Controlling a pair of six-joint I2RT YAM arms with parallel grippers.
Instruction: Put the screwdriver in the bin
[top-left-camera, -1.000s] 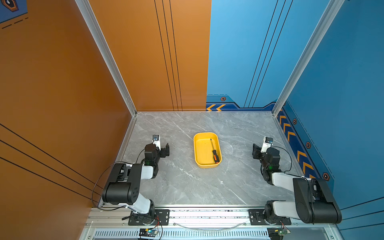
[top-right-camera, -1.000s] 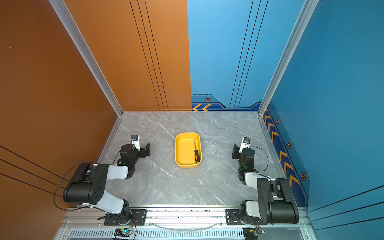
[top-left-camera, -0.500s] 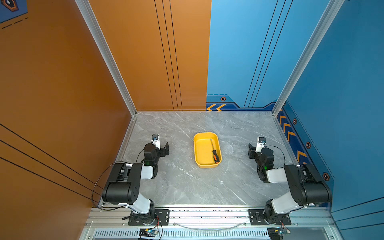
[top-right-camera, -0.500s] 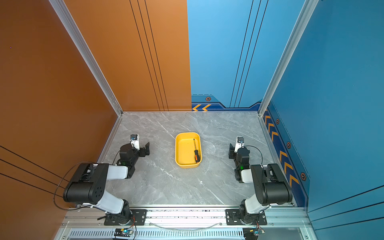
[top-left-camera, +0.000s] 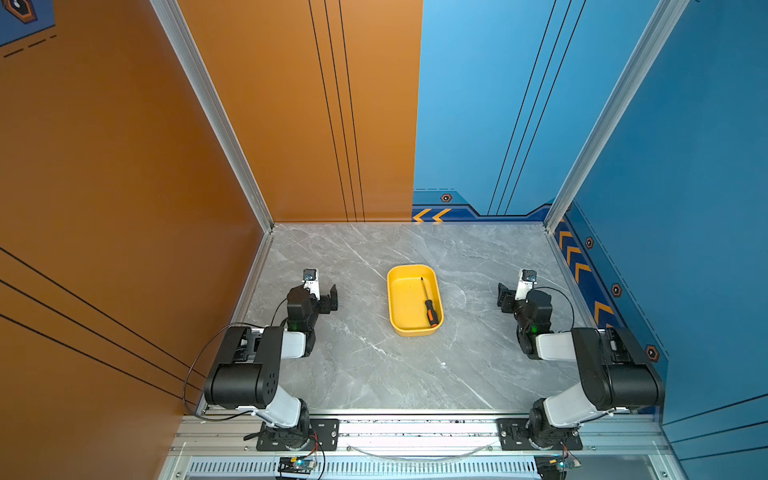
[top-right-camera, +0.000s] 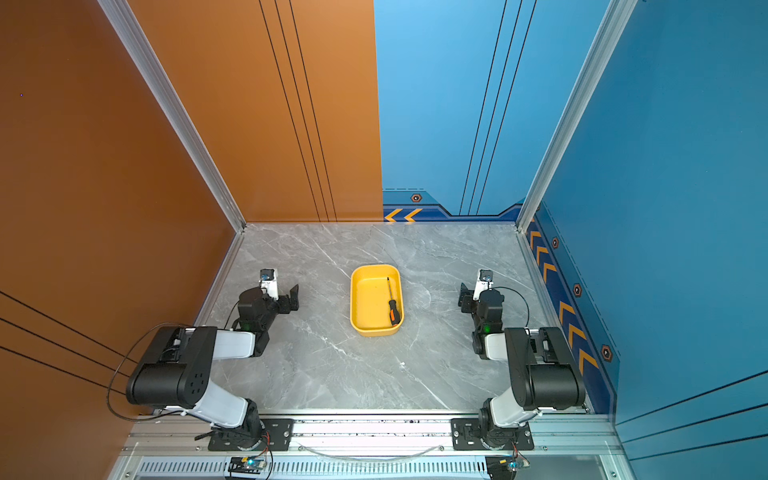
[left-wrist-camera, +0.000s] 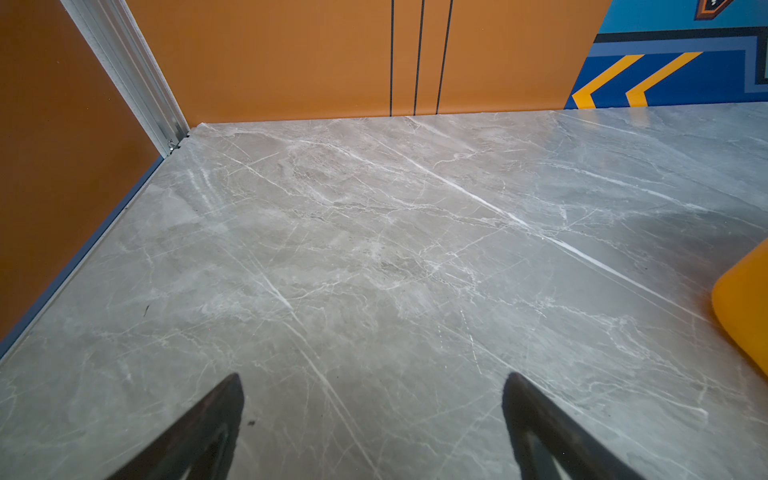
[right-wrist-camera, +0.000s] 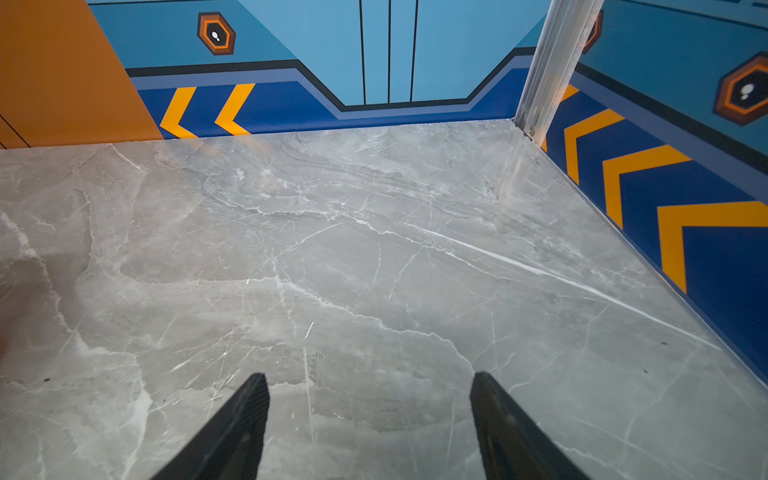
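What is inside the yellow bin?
Only the screwdriver lies in the bin, along its right side, handle toward the robot. The floor under the screwdriver is covered.

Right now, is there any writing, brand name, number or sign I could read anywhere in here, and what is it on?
No readable words or numbers anywhere.
Yellow chevron arrows: signs only, on the blue wall band.
Hexagon badge: a symbol, no letters, on the wall.
Screwdriver, bin: no label visible.
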